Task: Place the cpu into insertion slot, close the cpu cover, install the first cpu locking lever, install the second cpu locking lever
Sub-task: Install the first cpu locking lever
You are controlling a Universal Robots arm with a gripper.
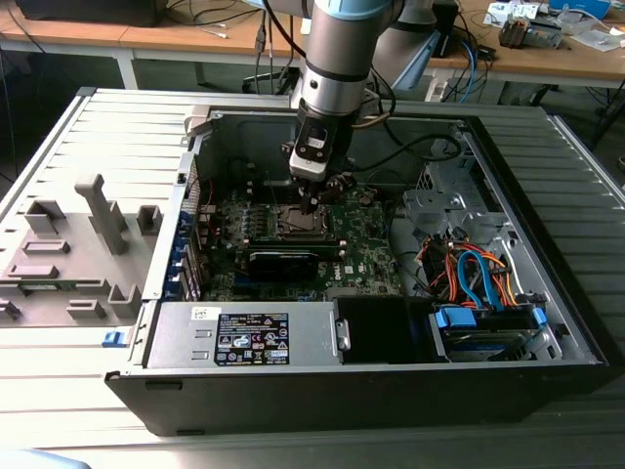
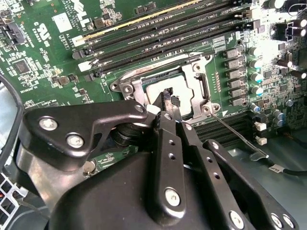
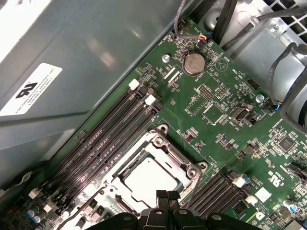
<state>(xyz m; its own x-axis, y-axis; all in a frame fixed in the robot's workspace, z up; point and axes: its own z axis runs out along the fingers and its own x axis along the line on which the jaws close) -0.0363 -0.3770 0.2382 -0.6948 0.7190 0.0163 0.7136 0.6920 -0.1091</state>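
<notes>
The computer case (image 1: 342, 401) lies open on its side on a ribbed grey tabletop (image 1: 59, 391), and the arm reaches down into it from above. The end effector (image 1: 311, 207) hangs right over the insertion slot (image 1: 288, 223) in the middle of the green motherboard (image 1: 366, 244).

In both wrist views the fingertips (image 3: 162, 195) are pressed together, clenched, with nothing to be seen between them. In the second wrist view the end effector (image 2: 171, 99) has its tips over one edge of the cpu (image 2: 156, 91). Whether they touch it I cannot tell.

The cpu (image 3: 144, 179) already sits in the slot, silvery top up. The cpu cover (image 3: 189, 170) lies down flat around it, its window framing the chip. In the second wrist view the cpu cover (image 2: 194, 79) shows the same way, and a thin wire locking lever (image 2: 235, 134) angles away from a corner of the socket across the board.

As for writing: a printed label (image 1: 252, 339) sits on the power supply (image 1: 186, 337), its print too small to make out. A white sticker (image 3: 29, 89) with dark markings is on the grey case wall, and another white sticker (image 2: 62, 21) is on the board near the memory slots (image 2: 168, 28). A coin battery (image 3: 194, 62) sits further along the board. A grey moulded fixture (image 1: 88, 234) rests on the tabletop at the exterior view's left.
</notes>
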